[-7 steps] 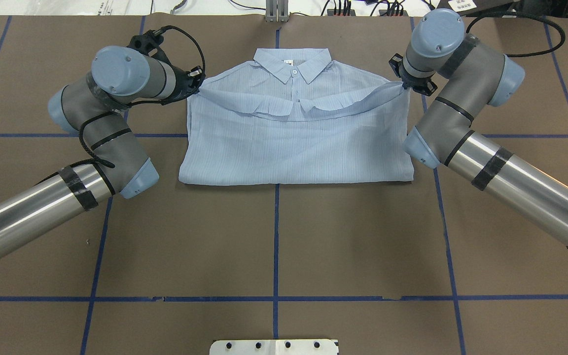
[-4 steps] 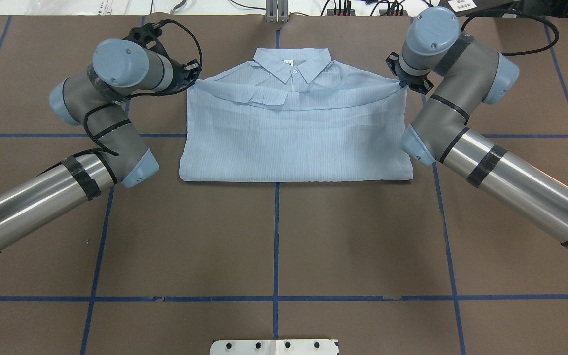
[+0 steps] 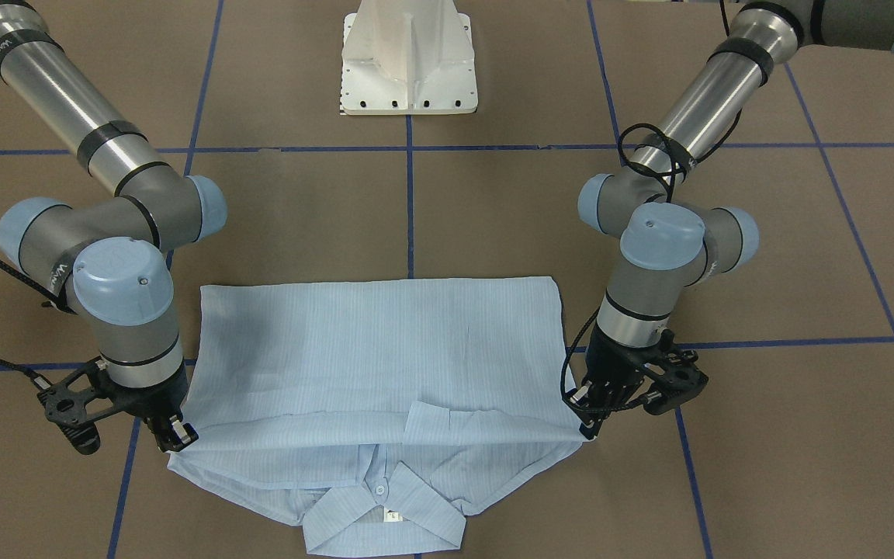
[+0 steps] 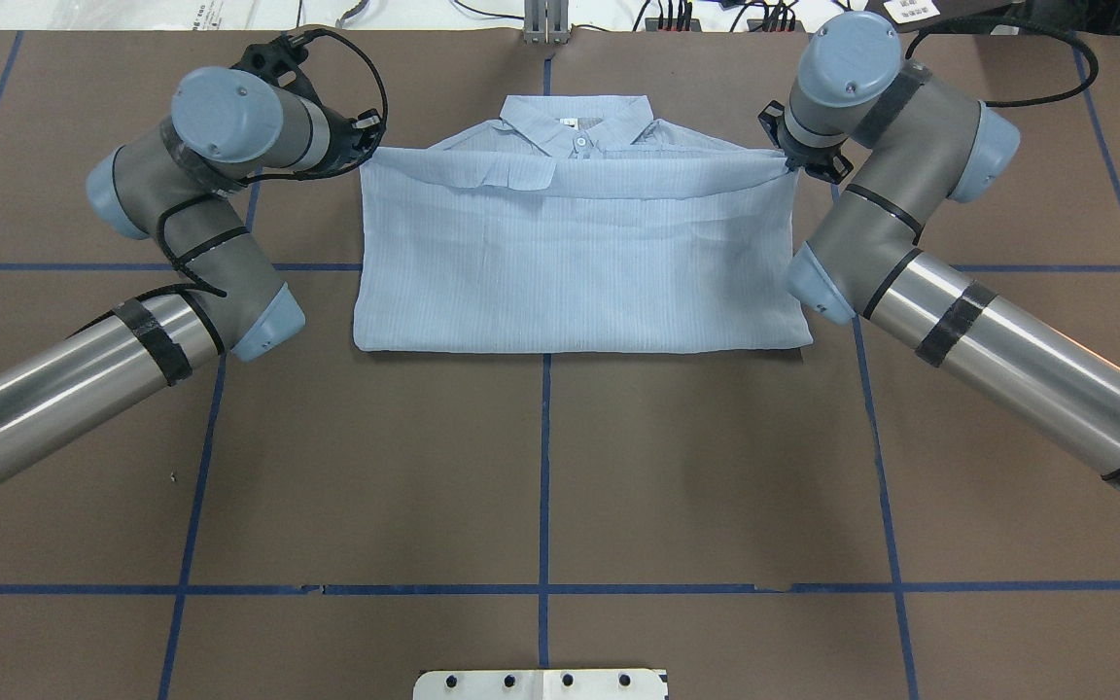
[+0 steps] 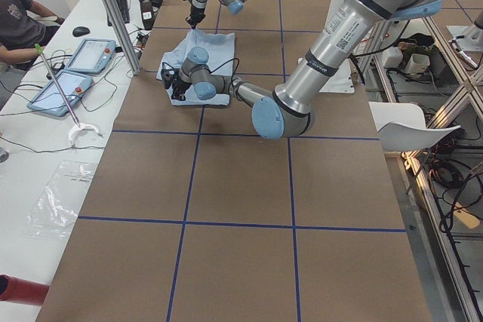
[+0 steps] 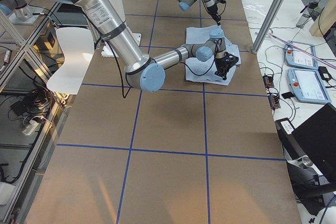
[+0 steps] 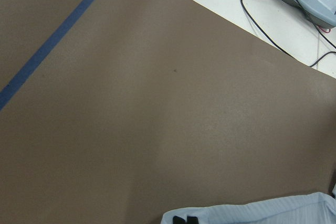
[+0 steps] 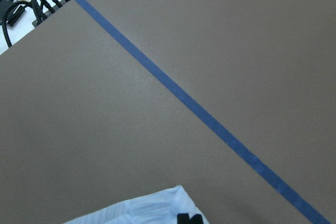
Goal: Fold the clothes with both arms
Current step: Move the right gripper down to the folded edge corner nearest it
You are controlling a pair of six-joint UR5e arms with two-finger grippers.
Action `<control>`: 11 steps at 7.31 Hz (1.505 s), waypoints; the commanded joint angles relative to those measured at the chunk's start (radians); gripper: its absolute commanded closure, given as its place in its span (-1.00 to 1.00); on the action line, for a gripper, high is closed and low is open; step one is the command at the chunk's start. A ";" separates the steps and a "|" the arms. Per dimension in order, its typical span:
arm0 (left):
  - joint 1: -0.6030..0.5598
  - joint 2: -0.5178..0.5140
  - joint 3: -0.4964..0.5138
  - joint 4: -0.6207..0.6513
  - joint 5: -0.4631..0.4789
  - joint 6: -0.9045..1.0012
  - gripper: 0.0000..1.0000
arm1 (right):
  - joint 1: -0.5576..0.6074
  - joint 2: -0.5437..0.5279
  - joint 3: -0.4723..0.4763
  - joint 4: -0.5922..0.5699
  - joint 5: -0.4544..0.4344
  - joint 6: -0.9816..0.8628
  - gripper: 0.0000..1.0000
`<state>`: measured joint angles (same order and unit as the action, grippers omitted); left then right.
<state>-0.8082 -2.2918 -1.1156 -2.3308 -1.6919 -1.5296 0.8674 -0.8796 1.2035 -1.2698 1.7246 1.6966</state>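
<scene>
1. Brown paper covers the table. Closest to the robot's side is the folded edge of the light-blue shirt, lying flat and pretty straight across the blue tape line.
2. Further out, the top layer is the shirt's lower half doubled over the chest. It's smooth apart from a few ripples.
3. At that layer's far corners, the left hand and the right hand are each pinched down on a corner of the hem, with the edge stretched taut between them.
4. Just past that, the collar and its top button poke out, resting on the table.
5. My take is that this is the set-down of the fold. To do it well, both hands should go down together with the hem tight and level. That way the small flipped flap near the middle flattens instead of getting trapped. After that, release both corners at once and lift straight up so nothing drags.
</scene>
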 commanded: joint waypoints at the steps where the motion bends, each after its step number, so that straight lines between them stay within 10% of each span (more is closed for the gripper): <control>1: 0.001 -0.002 0.003 -0.006 0.000 0.000 0.84 | -0.001 0.002 -0.007 0.000 -0.005 0.000 1.00; 2: 0.001 -0.002 0.005 -0.006 -0.002 0.000 0.65 | -0.004 0.004 -0.007 0.000 -0.006 -0.003 -0.98; 6: -0.015 0.006 0.002 -0.061 -0.009 -0.003 0.28 | 0.007 -0.014 0.065 0.001 0.019 -0.017 -1.00; 9: -0.034 0.009 -0.004 -0.061 -0.022 0.000 0.23 | -0.082 -0.333 0.461 0.001 0.092 0.093 -1.00; 11: -0.032 0.023 -0.007 -0.064 -0.022 0.000 0.24 | -0.180 -0.364 0.511 0.003 0.084 0.251 -1.00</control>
<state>-0.8403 -2.2757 -1.1202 -2.3928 -1.7132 -1.5294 0.7456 -1.2148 1.6705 -1.2671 1.8095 1.8520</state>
